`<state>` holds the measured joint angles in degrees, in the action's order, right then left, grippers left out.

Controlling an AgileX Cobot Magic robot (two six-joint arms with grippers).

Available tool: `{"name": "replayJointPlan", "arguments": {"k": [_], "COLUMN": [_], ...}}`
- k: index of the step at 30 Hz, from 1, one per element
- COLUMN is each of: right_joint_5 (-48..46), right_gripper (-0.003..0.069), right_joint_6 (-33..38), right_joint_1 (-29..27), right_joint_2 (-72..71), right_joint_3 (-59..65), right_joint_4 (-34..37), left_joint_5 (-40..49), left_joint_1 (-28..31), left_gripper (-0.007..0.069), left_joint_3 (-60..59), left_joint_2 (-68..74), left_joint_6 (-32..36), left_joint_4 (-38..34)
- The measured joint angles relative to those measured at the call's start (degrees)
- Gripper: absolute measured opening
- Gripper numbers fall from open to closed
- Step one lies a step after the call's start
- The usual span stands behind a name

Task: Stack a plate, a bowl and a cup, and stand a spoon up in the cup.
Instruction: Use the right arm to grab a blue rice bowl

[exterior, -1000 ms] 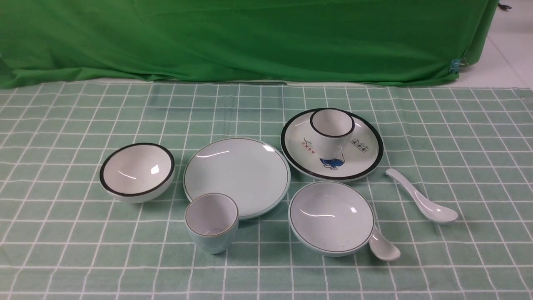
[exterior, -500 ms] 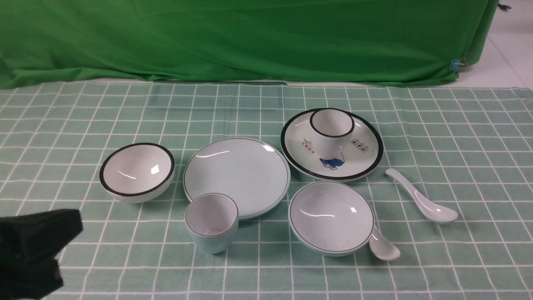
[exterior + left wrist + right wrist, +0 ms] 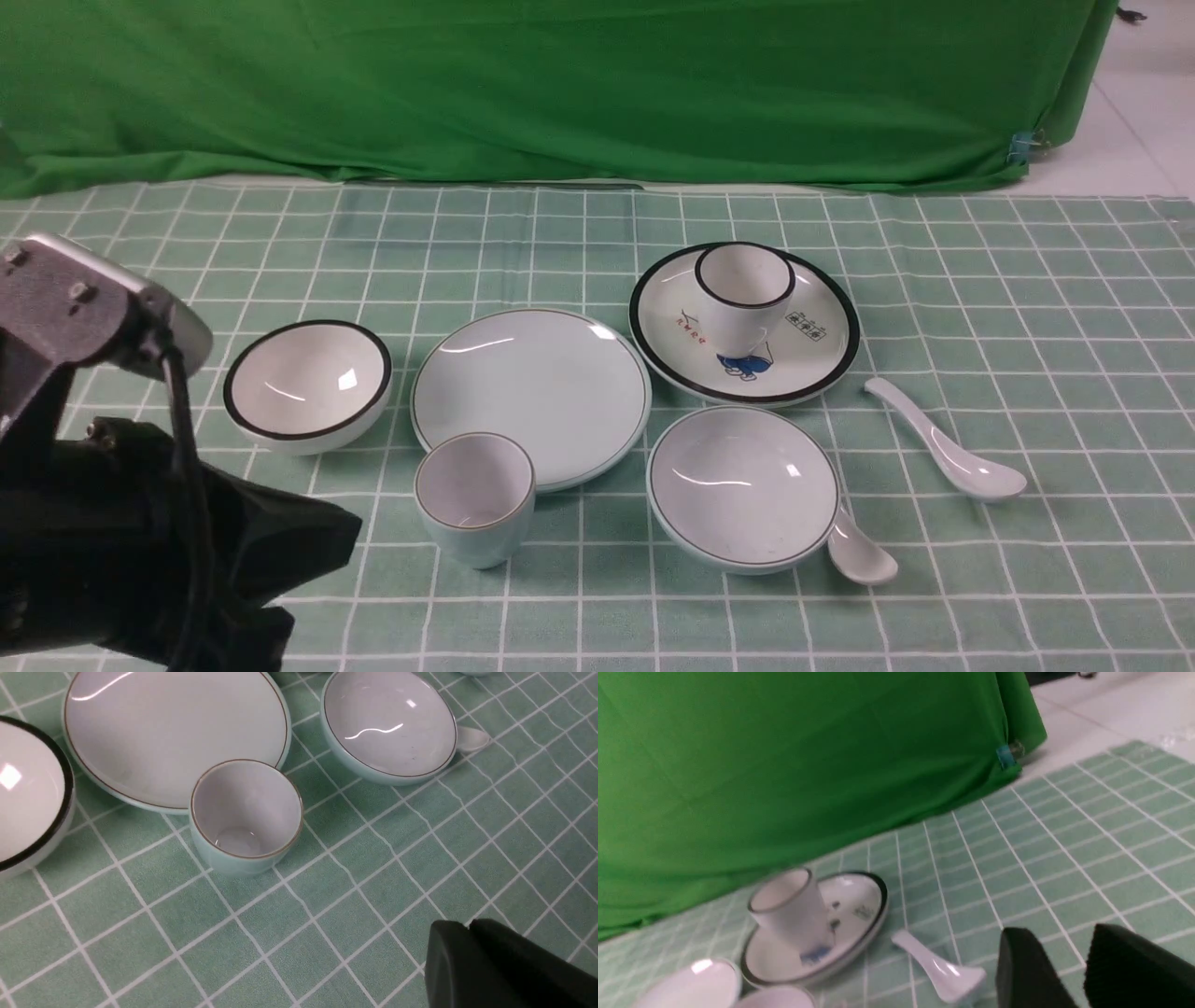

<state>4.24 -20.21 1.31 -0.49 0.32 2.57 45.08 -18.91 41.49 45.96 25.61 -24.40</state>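
pale blue and upright, the cup (image 3: 478, 504) stood close in front of the plate (image 3: 532, 392), with the bowl (image 3: 744, 485) right of them and the spoon (image 3: 943, 443) lying farther right. the left gripper (image 3: 468, 924) hung over the cloth (image 3: 579, 616), its fingers closed together on nothing, while the right gripper (image 3: 1057, 933) had its fingers partly apart, empty.

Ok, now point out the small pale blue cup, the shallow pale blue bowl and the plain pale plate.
Small pale blue cup (image 3: 481, 546): front view, on its outer wall.
Shallow pale blue bowl (image 3: 742, 518): front view, on its white inside.
Plain pale plate (image 3: 532, 383): front view, on its bare face.
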Motion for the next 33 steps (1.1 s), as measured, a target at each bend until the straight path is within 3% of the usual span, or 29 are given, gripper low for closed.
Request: {"name": "replayJointPlan", "arguments": {"k": [4, 7, 9, 13, 15, 18, 22, 27, 33], "right_joint_5": [-3.7, -14.9, -26.0, -44.4, -49.2, -50.6, -51.3, -50.6, -49.0], "right_gripper": [0.0242, 0.0242, 0.0242, 0.0242, 0.0242, 0.0242, 0.0243, 0.0267, 0.039], "right_joint_6": [-3.3, 2.5, 9.8, 16.0, 17.2, 19.2, 23.9, 32.4, 43.7], "right_joint_1": [3.0, 11.0, 18.5, 33.1, 39.4, 44.6, 47.3, 46.0, 40.8], "right_joint_2": [0.7, 7.6, 17.9, 39.7, 49.9, 59.7, 71.3, 83.1, 96.7], "right_joint_3": [-1.8, -11.8, -23.0, -40.6, -47.2, -52.6, -58.7, -64.3, -70.9], "right_joint_4": [0.1, 0.2, -0.2, -5.6, -10.1, -14.0, -13.1, -7.2, 4.2], "left_joint_5": [-0.3, -1.5, -2.8, -7.7, -9.1, -9.1, -8.1, -5.9, -3.8], "left_joint_1": [-0.1, -0.1, -0.1, -0.1, -0.1, -0.1, -0.1, -0.1, -0.1], "left_gripper": [0.0017, 0.0017, 0.0017, 0.0017, 0.0017, 0.0017, 0.0017, 0.0017, 0.0017], "left_joint_3": [0.1, 0.1, 0.1, 0.1, 0.1, 0.1, 0.1, -0.9, -5.9], "left_joint_2": [-1.0, -1.1, -1.1, -1.4, -2.1, -3.6, -7.6, -14.7, -24.2], "left_joint_6": [2.1, 3.1, 3.5, 4.5, 5.7, 6.4, 7.3, 7.2, 7.0], "left_joint_4": [0.3, 0.1, -0.4, -1.3, -2.3, -3.9, -5.3, -7.1, -8.2]}}
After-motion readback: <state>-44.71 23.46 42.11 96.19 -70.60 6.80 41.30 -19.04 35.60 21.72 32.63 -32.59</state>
